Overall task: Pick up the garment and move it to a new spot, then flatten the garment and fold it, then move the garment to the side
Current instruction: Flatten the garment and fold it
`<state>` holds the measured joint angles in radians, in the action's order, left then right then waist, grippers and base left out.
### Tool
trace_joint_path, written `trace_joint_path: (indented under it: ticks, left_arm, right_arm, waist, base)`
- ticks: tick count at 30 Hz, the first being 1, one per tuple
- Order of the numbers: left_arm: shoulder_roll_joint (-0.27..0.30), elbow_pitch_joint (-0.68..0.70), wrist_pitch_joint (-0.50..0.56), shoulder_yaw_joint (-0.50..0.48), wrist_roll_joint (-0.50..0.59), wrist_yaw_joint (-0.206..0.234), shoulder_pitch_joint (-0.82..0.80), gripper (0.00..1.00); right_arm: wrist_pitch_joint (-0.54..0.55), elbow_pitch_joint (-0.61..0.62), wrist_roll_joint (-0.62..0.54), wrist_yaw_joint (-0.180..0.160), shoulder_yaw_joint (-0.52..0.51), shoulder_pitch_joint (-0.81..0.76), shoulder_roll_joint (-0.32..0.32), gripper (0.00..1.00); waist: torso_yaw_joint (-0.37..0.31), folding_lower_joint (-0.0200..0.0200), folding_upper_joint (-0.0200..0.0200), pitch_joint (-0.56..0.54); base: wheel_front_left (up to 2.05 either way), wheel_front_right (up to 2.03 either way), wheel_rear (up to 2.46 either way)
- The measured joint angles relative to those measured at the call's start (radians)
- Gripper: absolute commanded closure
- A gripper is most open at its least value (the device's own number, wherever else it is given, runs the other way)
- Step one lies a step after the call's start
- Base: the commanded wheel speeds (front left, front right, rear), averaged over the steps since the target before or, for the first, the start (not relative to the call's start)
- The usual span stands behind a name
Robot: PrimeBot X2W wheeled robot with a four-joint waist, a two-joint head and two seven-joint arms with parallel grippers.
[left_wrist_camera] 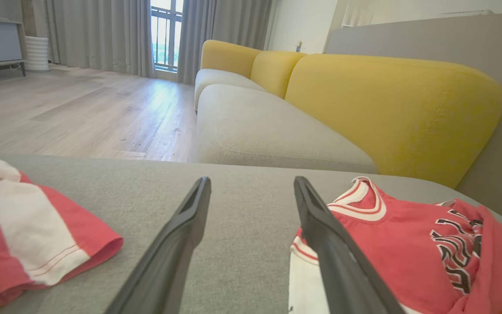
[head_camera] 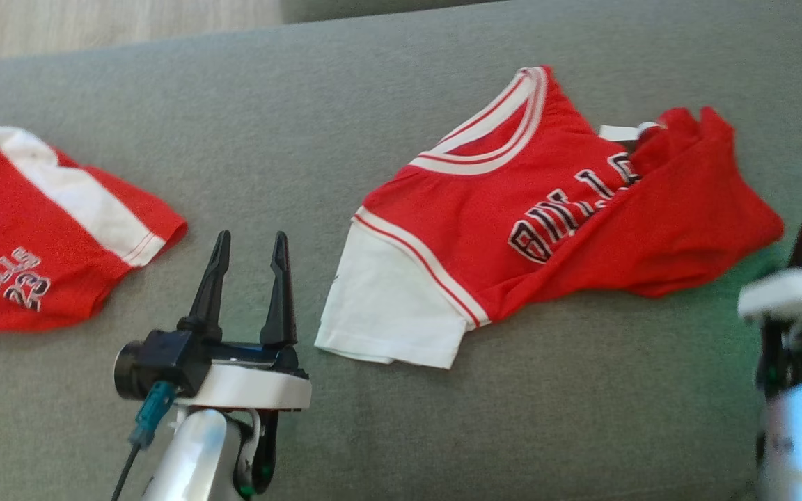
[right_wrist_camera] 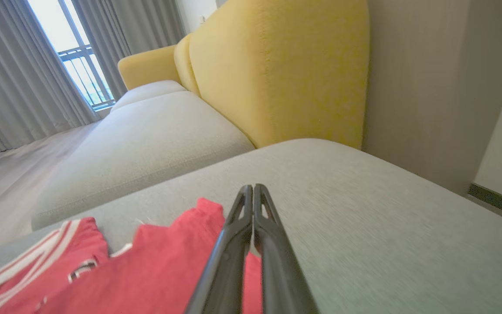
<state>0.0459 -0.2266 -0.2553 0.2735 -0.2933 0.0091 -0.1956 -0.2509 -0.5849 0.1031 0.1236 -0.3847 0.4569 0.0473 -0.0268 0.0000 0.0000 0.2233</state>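
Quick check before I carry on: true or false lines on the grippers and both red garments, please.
1. The left gripper is open. True.
2. The right gripper is open. False: it is shut.
3. The jersey lies fully flat. False: its right part is folded over the lettering.
4. The shorts lie left of the jersey. True.
5. The garments overlap. False: bare grey cushion separates them.

Head view downward, wrist views low, forward, sharing jersey (head_camera: 547, 209)
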Motion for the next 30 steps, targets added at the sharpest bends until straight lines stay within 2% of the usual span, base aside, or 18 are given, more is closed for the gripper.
trace_joint_path:
  ticks: [4,11,15,17,18,19,20,24,30]
  left_arm:
    - [0.0,0.0,0.0,-0.008,0.0,0.0,0.007,0.0]
    - [0.0,-0.007,0.0,-0.014,0.0,0.0,0.058,0.0]
    - [0.0,-0.008,0.0,-0.012,-0.011,0.0,0.06,0.0]
    - [0.0,-0.007,0.0,-0.012,-0.016,0.001,0.061,0.0]
    - [0.0,-0.007,0.0,-0.012,-0.016,0.001,0.061,0.0]
    - [0.0,-0.007,0.0,-0.012,-0.016,0.001,0.061,0.0]
    - [0.0,-0.007,0.0,-0.012,-0.016,0.001,0.061,0.0]
    - [0.0,0.002,0.0,-0.012,-0.016,0.001,0.068,0.0]
    - [0.0,0.013,0.0,-0.008,-0.015,0.001,0.08,0.0]
  right_arm:
    - [0.0,0.069,0.037,0.0,0.016,-0.14,-0.001,1.0]
    - [0.067,0.132,0.039,0.0,0.003,-0.237,-0.003,1.0]
    - [0.11,0.146,0.013,0.0,-0.041,-0.313,-0.003,1.0]
    - [0.128,0.149,0.01,0.0,-0.036,-0.331,-0.004,1.0]
    - [0.128,0.156,0.01,0.0,-0.024,-0.333,-0.004,0.97]
    - [0.126,0.17,0.01,0.0,-0.006,-0.333,-0.004,0.1]
    - [0.123,0.184,0.014,0.0,0.013,-0.331,-0.004,0.0]
    - [0.079,0.258,0.047,0.0,0.12,-0.323,-0.004,0.0]
    - [0.039,0.313,0.06,0.0,0.203,-0.318,-0.004,0.0]
  waist:
    - [-0.027,-0.0001,0.0,-0.026]
    - [-0.059,-0.0002,0.0,-0.086]
    - [-0.059,-0.0002,0.0,-0.113]
    - [-0.054,-0.0002,0.0,-0.121]
    - [-0.052,-0.0002,0.0,-0.124]
    - [-0.049,-0.0001,0.0,-0.125]
    - [-0.047,0.0,0.0,-0.127]
    - [-0.032,0.0,0.0,-0.135]
    - [-0.005,0.0,0.0,-0.139]
  base:
    - [0.0,0.0,0.0]
    - [0.0,0.0,0.0]
    - [0.0,0.0,0.0]
    - [0.0,0.0,0.0]
    - [0.0,0.0,0.0]
    - [0.0,0.0,0.0]
    - [0.0,0.0,0.0]
    - [0.0,0.0,0.0]
    - [0.0,0.0,0.0]
